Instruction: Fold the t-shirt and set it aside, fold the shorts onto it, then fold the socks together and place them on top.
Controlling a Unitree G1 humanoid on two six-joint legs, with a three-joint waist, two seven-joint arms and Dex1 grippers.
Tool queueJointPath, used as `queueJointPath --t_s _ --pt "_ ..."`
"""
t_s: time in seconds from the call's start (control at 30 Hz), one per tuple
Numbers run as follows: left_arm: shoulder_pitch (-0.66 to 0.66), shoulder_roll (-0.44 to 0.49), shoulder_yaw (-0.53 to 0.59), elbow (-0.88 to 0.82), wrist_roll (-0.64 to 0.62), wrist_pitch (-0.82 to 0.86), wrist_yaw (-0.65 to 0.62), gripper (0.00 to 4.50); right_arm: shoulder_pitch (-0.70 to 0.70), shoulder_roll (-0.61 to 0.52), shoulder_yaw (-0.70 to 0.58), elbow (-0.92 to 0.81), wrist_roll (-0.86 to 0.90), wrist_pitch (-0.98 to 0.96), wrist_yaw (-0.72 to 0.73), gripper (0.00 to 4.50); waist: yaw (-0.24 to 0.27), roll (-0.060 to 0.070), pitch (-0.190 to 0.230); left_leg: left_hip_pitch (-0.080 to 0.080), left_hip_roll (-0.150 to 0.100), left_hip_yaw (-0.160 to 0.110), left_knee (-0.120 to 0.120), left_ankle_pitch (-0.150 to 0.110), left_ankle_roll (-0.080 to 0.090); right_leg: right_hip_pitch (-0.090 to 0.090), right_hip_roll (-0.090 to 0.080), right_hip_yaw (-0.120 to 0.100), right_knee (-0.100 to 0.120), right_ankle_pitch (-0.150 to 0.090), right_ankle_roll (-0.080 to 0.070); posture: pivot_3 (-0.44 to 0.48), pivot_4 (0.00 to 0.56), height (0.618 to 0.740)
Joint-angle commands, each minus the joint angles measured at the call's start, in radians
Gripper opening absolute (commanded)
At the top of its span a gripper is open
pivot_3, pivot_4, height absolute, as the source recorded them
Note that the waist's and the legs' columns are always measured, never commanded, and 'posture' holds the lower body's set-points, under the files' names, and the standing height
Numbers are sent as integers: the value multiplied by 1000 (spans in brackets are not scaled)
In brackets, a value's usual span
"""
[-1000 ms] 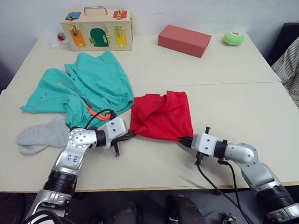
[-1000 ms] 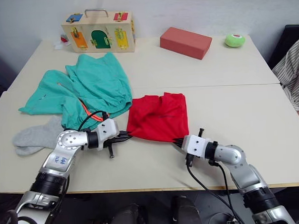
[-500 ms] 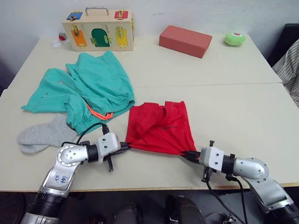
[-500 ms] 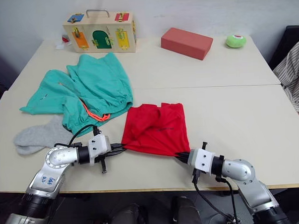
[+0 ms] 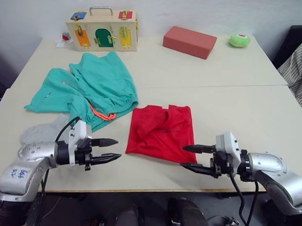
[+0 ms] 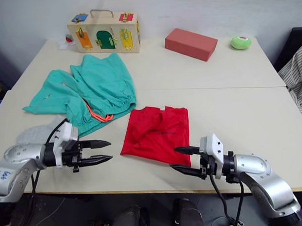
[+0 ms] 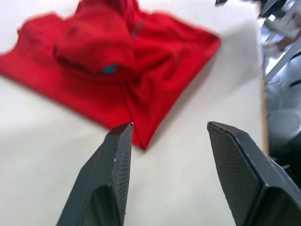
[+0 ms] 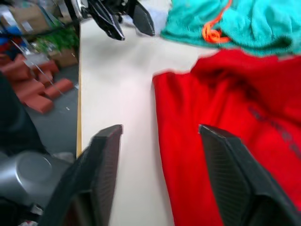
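The grey socks (image 5: 41, 132) lie at the tabletop's (image 5: 241, 104) left edge, the teal shorts (image 5: 90, 90) beside them. The left end effector (image 5: 109, 149) hovers spread beside the folded red t-shirt (image 5: 163, 134); the right end effector (image 5: 191, 157) hovers spread at its near corner.
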Motion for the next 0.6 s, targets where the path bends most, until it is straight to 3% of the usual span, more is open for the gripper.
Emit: queueJointPath --t_s 0.03,0.17,0.23,0.37,0.6 --pt "-150 -107 -97 7 -12 45 30 1951 -132 60 57 132 -122 -67 -17 1394 0 0 0 1 0 0 0 0 0 1 0 0 0 0 0 0 150 740" --pt "-280 -244 -267 92 118 -23 30 641 -285 168 164 385 -344 -201 -85 10 -5 0 0 4 -1 2 0 0 0 5 2 -1 -1 0 0 0 150 740" --pt "-300 -263 -351 133 201 -93 -8 32 -345 212 193 472 -409 -239 -106 0 -12 0 0 2 0 2 0 1 -1 4 4 -2 0 0 0 0 150 740" --pt "-291 -278 -393 164 253 -150 -28 32 -409 277 190 588 -473 -300 -161 0 -23 0 0 0 2 4 -1 1 -2 2 7 0 0 0 1 0 150 740" --pt "-251 -327 -364 252 358 -227 107 32 -490 364 124 722 -502 -312 -296 0 -31 0 0 2 1 4 1 3 -1 2 4 1 1 0 1 0 150 740"
